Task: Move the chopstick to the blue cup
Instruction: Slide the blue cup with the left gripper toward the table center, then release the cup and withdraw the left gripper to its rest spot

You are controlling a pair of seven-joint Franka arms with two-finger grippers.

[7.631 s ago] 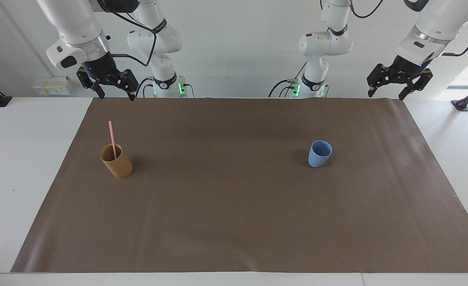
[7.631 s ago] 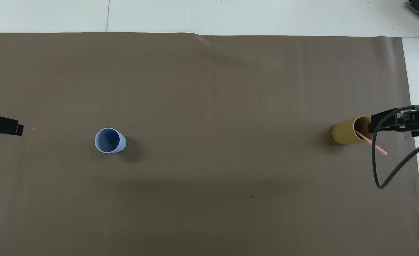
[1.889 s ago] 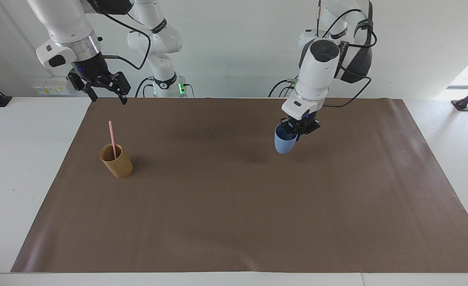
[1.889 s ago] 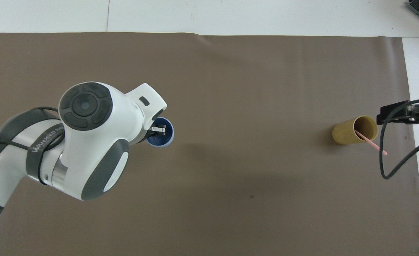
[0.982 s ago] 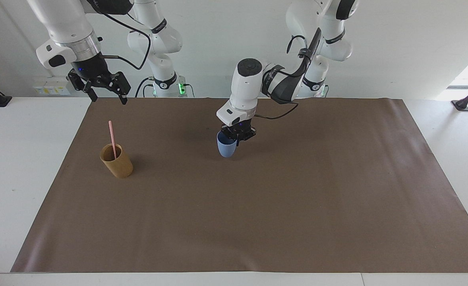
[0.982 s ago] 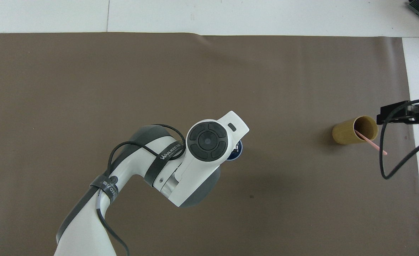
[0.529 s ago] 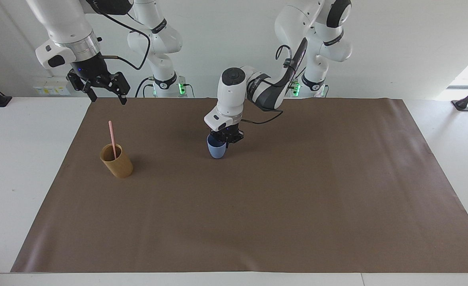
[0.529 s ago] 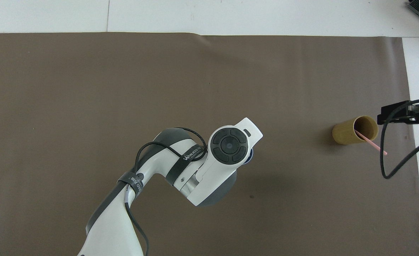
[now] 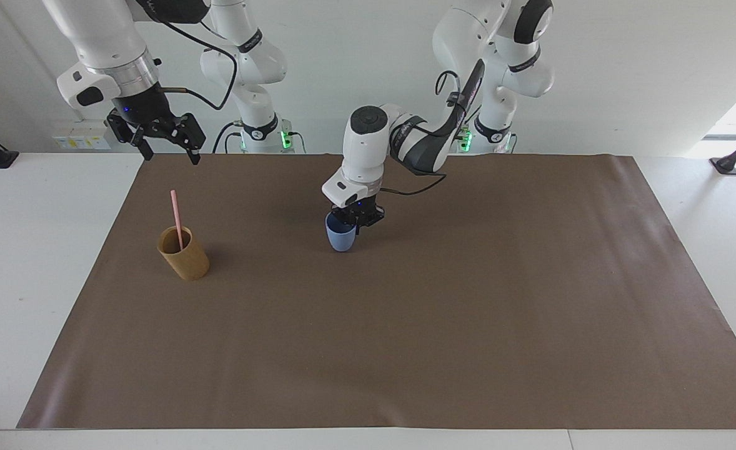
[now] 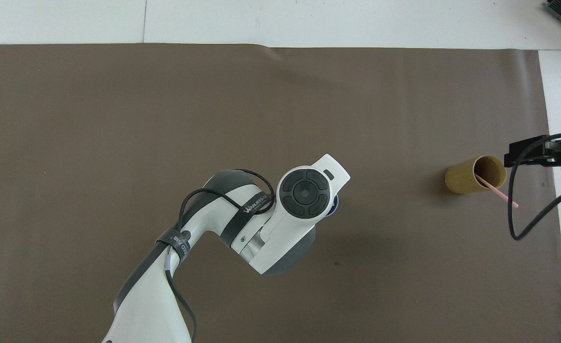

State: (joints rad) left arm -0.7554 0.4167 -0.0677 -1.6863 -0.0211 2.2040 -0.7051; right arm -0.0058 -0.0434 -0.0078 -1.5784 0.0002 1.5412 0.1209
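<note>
The left gripper (image 9: 355, 220) is pinching the blue cup's (image 9: 341, 237) rim mid-mat (image 9: 468, 312); the right gripper (image 9: 163, 139) is waiting, jaws wide and empty, over the mat's edge.

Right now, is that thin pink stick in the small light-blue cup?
No. The thin pink stick stands in the tan cylindrical holder; the small light-blue cup sits mid-table, apart.
</note>
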